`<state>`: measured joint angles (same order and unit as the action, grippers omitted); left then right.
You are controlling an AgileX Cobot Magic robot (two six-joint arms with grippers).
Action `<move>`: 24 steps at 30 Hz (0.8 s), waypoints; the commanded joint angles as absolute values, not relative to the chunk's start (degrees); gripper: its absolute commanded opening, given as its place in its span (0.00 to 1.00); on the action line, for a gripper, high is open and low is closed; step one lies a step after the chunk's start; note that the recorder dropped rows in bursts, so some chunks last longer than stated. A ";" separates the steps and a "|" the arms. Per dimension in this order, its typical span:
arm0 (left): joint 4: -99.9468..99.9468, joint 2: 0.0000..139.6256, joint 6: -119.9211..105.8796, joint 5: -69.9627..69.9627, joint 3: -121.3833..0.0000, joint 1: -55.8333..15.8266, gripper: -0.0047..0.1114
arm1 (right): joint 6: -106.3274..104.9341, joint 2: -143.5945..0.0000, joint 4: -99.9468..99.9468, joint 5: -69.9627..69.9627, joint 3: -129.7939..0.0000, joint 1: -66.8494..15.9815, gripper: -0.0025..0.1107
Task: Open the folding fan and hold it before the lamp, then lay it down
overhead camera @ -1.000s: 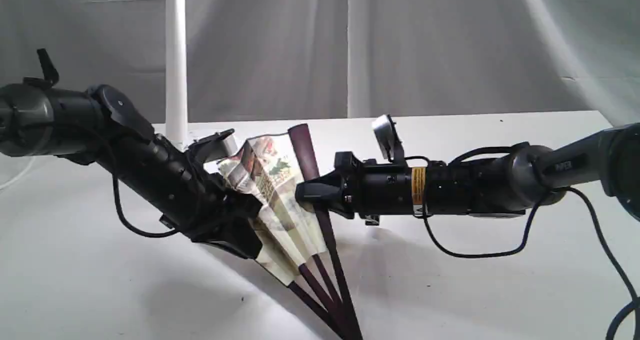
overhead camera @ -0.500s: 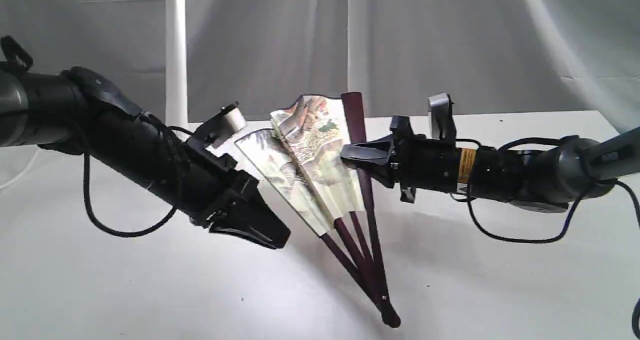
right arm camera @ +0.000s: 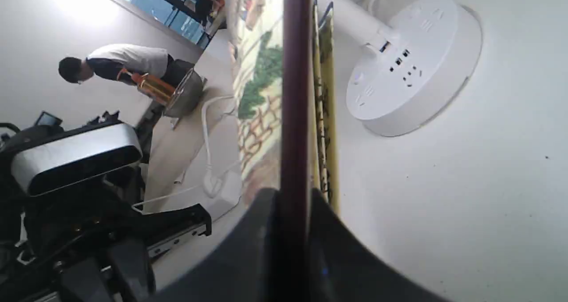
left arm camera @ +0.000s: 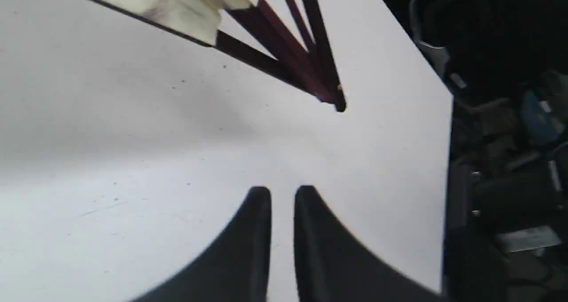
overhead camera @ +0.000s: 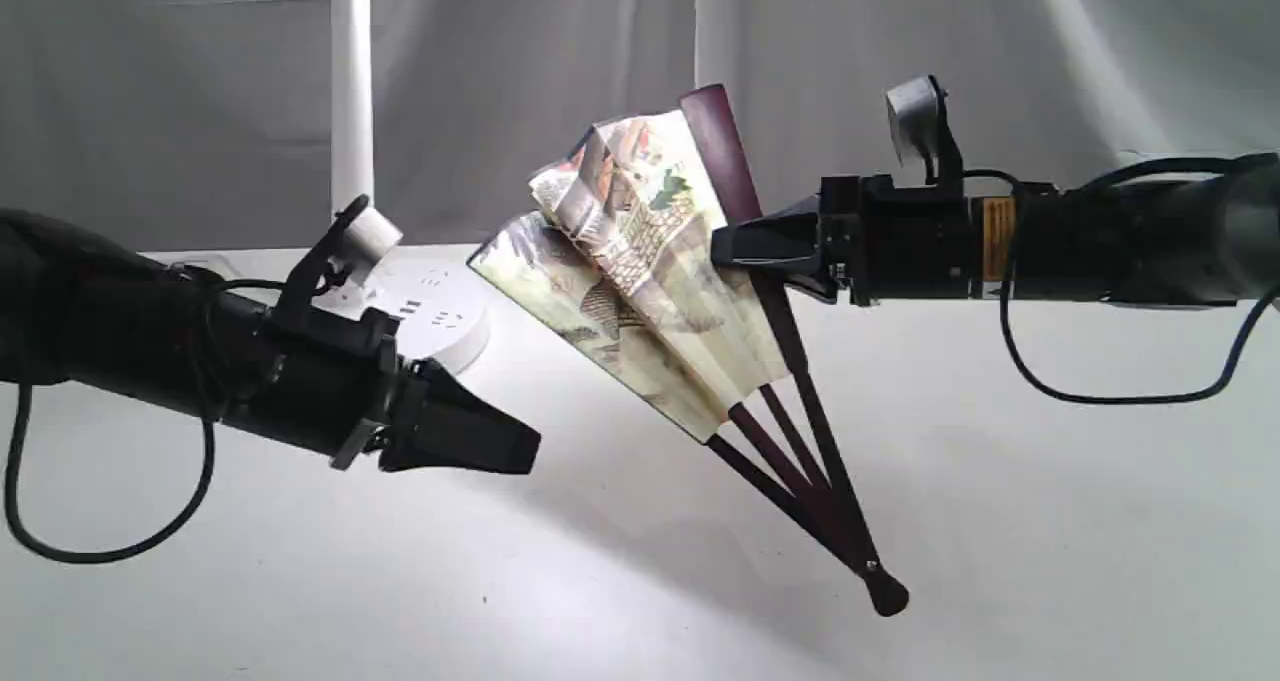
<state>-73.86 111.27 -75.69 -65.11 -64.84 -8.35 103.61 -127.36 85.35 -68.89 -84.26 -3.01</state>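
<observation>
The folding fan [overhead camera: 640, 261] hangs partly spread in the air, its pleats bunched, its pivot [overhead camera: 885, 591] low near the table. My right gripper [overhead camera: 745, 246] is shut on the fan's maroon guard stick [right arm camera: 295, 93], on its upper part. My left gripper [overhead camera: 520, 446] hovers to the left of the fan and lower, apart from it. Its fingers stand almost together with nothing between them [left arm camera: 282, 191]. The ribs [left arm camera: 288, 49] show ahead of it. The lamp's white post [overhead camera: 352, 91] and round base [overhead camera: 440, 311] stand behind, left of the fan.
The white table [overhead camera: 1000, 521] runs to an edge [left arm camera: 446, 160] with dark clutter beyond. A grey curtain [overhead camera: 900, 61] backs the scene. The lamp base with its sockets [right arm camera: 412, 67] lies just beyond the fan. My left arm [overhead camera: 150, 351] stretches low across the table's left.
My right gripper has lifted the fan up and to the right. My left gripper let go of the fan and drew back and up, uncovering the lamp base.
</observation>
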 commanded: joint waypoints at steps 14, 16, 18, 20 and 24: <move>-99.95 95.90 -114.63 -24.57 -44.73 -8.25 0.04 | 104.34 -115.40 99.95 -56.40 -84.08 -2.84 0.02; -99.95 96.12 -117.23 -24.43 -44.46 -8.25 0.04 | 105.22 -114.03 99.95 -54.38 -84.08 -2.84 0.02; -99.95 96.10 -116.63 -24.43 -44.46 -8.25 0.04 | 105.22 -112.92 99.95 -53.50 -83.43 -2.84 0.02; -99.95 96.10 -114.73 -24.43 -44.58 -8.25 0.04 | 104.77 -111.78 99.95 -51.96 -82.44 -2.94 0.02; -99.95 96.10 -110.76 -24.43 -44.58 -8.25 0.04 | 101.97 -109.53 99.95 -47.88 -80.04 -2.94 0.02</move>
